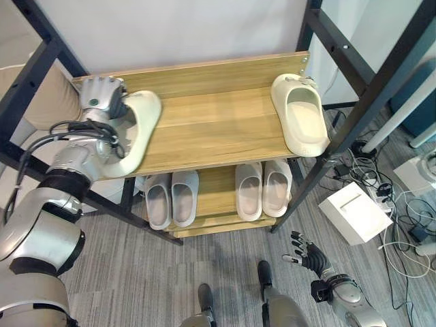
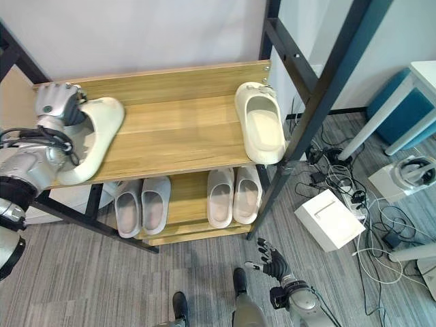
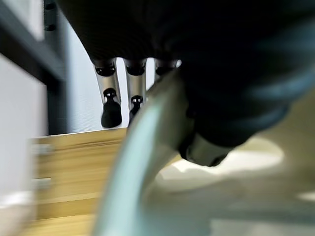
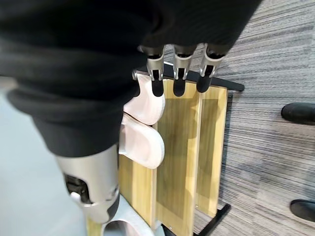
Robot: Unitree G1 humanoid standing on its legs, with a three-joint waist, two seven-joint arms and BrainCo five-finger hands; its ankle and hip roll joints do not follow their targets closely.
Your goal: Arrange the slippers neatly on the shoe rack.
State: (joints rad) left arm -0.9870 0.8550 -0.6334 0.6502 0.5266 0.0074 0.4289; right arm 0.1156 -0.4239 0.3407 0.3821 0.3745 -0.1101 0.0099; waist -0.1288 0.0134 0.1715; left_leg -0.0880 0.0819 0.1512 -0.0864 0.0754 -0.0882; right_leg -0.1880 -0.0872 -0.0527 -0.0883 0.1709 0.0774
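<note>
A cream slipper (image 1: 141, 128) lies tilted at the left end of the shoe rack's top wooden shelf (image 1: 211, 133), its heel end at the front edge. My left hand (image 1: 102, 101) is shut on its toe end. In the left wrist view the thumb presses into the slipper (image 3: 162, 196) while the fingers (image 3: 110, 98) reach past its rim. The matching cream slipper (image 1: 303, 116) rests flat at the shelf's right end, heel toward me. My right hand (image 1: 308, 257) hangs open low by the floor, holding nothing.
Two pairs of pale slippers (image 1: 170, 199) (image 1: 262, 189) stand on the lower shelf. Black frame posts (image 1: 371, 102) flank the rack. A white box (image 1: 354, 212) and tangled cables (image 1: 402, 204) lie on the floor to the right.
</note>
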